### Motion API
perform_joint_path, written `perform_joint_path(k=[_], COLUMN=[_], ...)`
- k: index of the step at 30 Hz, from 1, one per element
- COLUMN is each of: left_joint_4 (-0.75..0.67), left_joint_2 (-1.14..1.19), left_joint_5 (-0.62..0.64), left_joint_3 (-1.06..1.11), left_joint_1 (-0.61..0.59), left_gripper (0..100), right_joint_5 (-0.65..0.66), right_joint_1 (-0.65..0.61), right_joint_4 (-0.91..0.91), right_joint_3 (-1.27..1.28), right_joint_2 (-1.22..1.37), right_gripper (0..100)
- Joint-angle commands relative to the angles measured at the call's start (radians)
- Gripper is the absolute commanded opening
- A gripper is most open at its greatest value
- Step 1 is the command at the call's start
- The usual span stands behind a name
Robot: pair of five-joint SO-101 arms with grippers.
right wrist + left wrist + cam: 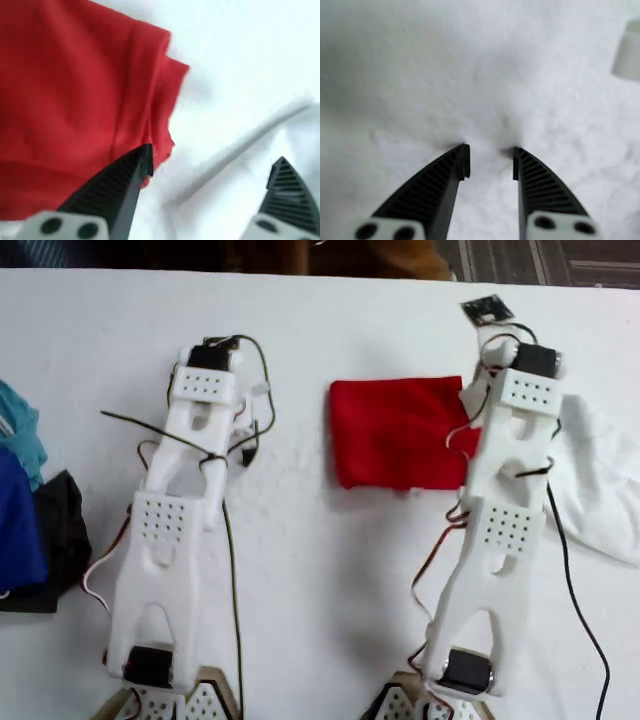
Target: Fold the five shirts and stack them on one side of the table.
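Here's the red shirt, lying mid-desk as a folded rectangle, its right edge tucked under the right arm. The right gripper is spread wide. One finger sits at the shirt's layered edge and the other is over pale cloth beside it, with nothing pinched. The left gripper hangs over the bare white desk, its fingers a narrow gap apart and holding nothing. This is light, limp cloth, so I'd expect it to sag and spill its folds if lifted by one layer. The hold to go for looks like that stacked edge near the corner, pinching through every layer. A white shirt lies crumpled at the far right. The teal shirt, blue shirt and black shirt are heaped at the left edge.
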Motion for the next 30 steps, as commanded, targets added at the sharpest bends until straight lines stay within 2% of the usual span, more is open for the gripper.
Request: perform_joint_path(k=[1,7,9,11,14,16,18,24,30], left_joint_4=[-0.008,-0.008,-0.008,-0.008,-0.008,-0.008,-0.008,-0.008,-0.008], left_joint_2=[0.005,0.005,0.005,0.005,0.005,0.005,0.005,0.005,0.005], left_joint_5=[-0.008,-0.008,-0.008,-0.008,-0.008,-0.008,-0.008,-0.008,-0.008], left_joint_3=[-0.015,-0.015,-0.015,-0.015,-0.015,-0.015,-0.015,-0.015,-0.015], left_joint_1=[0.041,0.041,0.041,0.041,0.041,0.041,0.041,0.041,0.041], left_gripper=[20,20,20,20,20,20,20,20,20], right_joint_5=[0.002,0.006,0.006,0.006,0.003,0.002,-0.002,-0.003,0.006], right_joint_1=[0.030,0.047,0.038,0.036,0.036,0.036,0.030,-0.105,-0.108], right_joint_4=[0.077,0.074,0.074,0.074,0.074,0.074,0.074,0.058,-0.111], right_joint_3=[-0.035,0.084,0.123,0.163,0.207,0.250,0.308,0.496,0.502], right_joint_2=[-0.110,-0.220,-0.268,-0.314,-0.360,-0.381,-0.398,-0.390,-0.263], right_gripper=[35.8,35.8,32.7,22.8,0.3,5.2,1.3,1.9,1.9])
